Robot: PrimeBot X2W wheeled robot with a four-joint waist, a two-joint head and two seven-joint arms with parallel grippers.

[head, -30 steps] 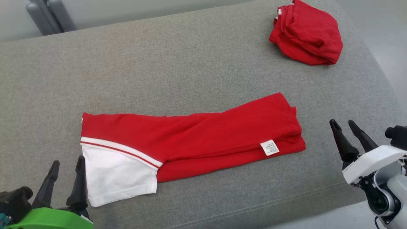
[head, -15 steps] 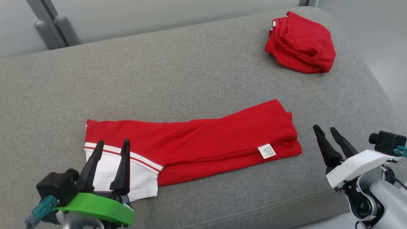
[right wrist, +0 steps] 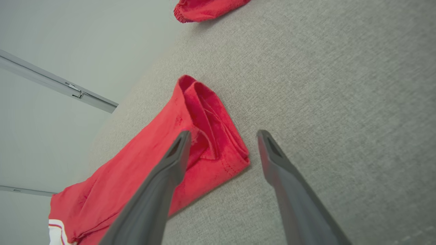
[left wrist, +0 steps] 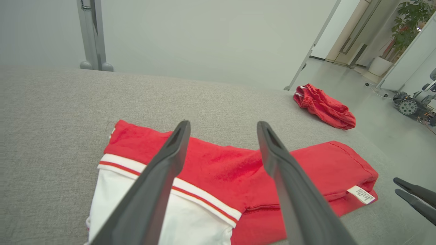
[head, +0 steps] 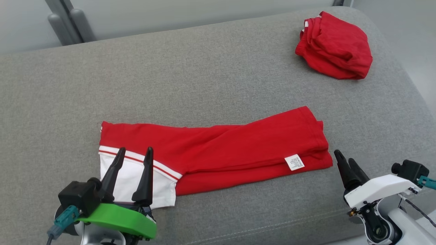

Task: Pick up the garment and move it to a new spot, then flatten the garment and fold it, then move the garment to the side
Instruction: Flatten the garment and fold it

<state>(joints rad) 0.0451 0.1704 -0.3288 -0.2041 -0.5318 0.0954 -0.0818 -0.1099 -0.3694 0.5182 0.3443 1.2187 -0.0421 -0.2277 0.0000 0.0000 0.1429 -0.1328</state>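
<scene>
The left jaws stand wide with nothing between them, their two dark fingers (head: 146, 177) pointing up over the white panel (head: 163, 190) at one end of the garment (head: 238, 149). From the left wrist, the red-and-white striped band (left wrist: 204, 199) crosses behind one finger and ends between the two. The tips are clear of the cloth.

The garment lies folded into a long red strip on the grey upholstered surface (head: 204, 78), stretching from the left jaws across to the right jaws. Its doubled red end, with a small white label (head: 295, 162), is just beside the right jaws.

The right jaws are also wide and hold nothing. Their fingers (head: 342, 170) are low, just off the garment's red end. From the right wrist, one finger (right wrist: 163, 177) lies across the hemmed corner of the cloth, and the other (right wrist: 282, 177) is over bare grey fabric.

A second red bundle (head: 335, 46) sits well ahead of the right jaws, near the surface's far corner and apart from the garment.
</scene>
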